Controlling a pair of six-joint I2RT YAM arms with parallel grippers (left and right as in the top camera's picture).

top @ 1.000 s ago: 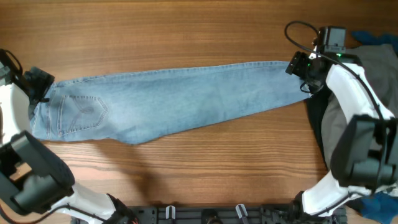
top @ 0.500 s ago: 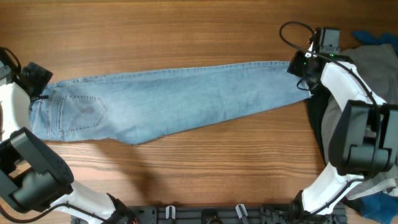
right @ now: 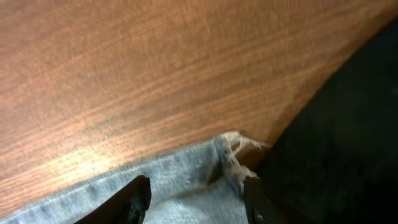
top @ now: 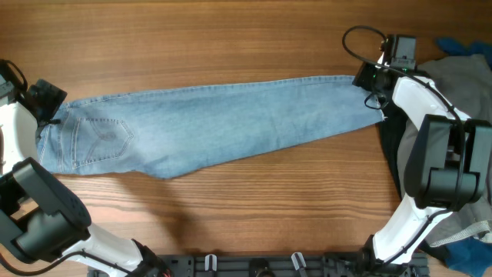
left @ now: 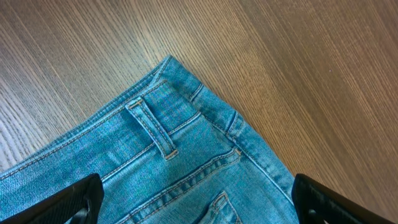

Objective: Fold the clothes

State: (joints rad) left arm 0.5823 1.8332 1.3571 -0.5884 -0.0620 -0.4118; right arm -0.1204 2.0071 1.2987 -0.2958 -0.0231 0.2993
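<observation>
Overhead, the jeans (top: 207, 127) lie stretched flat across the middle of the tabletop (top: 231, 38), with the waistband (left: 143, 106) at the left edge and the frayed hem (right: 233, 146) at the upper right. The left claw (top: 48, 100) sits at the waistband corner, and its wrist view shows the fingers (left: 74, 199) spread wide. The right claw (top: 370, 81) is at the hem, its fingers (right: 134, 199) apart on either side of the fraying, just beside black fabric (right: 348, 124).
</observation>
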